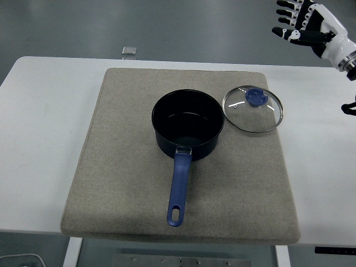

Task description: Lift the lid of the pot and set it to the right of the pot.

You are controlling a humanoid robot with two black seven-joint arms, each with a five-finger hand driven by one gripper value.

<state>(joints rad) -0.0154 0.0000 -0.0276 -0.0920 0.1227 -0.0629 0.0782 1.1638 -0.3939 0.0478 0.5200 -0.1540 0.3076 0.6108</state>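
I see the lid point(253, 109) beside the pot point(188, 124) on a grey mat point(122, 167) — white table point(44, 122), right hand point(311, 25) spread wide, empty.

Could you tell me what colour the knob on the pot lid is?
Blue, on the lid's knob, seen in the head view.

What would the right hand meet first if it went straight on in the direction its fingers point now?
Probably nothing. The right hand is in the upper right corner, fingers spread and pointing left, beyond the table's far edge. The line passes over floor only, clear of lid and pot. Depth is uncertain.
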